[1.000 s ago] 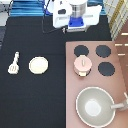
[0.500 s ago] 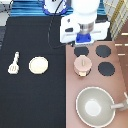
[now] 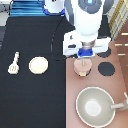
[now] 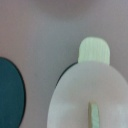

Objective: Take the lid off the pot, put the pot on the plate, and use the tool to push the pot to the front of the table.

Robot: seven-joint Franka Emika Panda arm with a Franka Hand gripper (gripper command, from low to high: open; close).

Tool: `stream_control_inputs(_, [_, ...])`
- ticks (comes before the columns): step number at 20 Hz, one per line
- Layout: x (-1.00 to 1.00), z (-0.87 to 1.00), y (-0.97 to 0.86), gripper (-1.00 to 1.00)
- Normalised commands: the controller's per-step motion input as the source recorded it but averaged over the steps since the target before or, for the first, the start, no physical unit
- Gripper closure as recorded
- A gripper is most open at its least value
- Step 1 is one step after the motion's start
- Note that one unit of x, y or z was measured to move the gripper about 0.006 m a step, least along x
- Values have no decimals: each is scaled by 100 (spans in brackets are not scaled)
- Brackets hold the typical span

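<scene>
Here, in the exterior view, the claw (image 3: 83, 59) is seen directly above the pot (image 3: 82, 68) on the stove panel (image 3: 117, 85); whether it is wide or narrow cannot be told. The plate (image 3: 38, 65) and the tool (image 3: 14, 62) lie well apart on the table (image 3: 30, 100). In the wrist view, the lid (image 4: 87, 97) is seen close, one side tab (image 4: 94, 51) showing. It is judged light, rigid and smooth, best taken by its knob (image 4: 93, 114)

No legible text or labels anywhere
</scene>
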Motion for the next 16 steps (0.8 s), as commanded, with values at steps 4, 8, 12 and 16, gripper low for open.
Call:
stream_control_inputs(4, [3, -35, 24, -100])
stream_control_inputs(8, [6, -30, 28, -100])
stream_control_inputs(12, [0, -33, 27, -100])
stream_control_inputs(16, [0, -31, 24, -100])
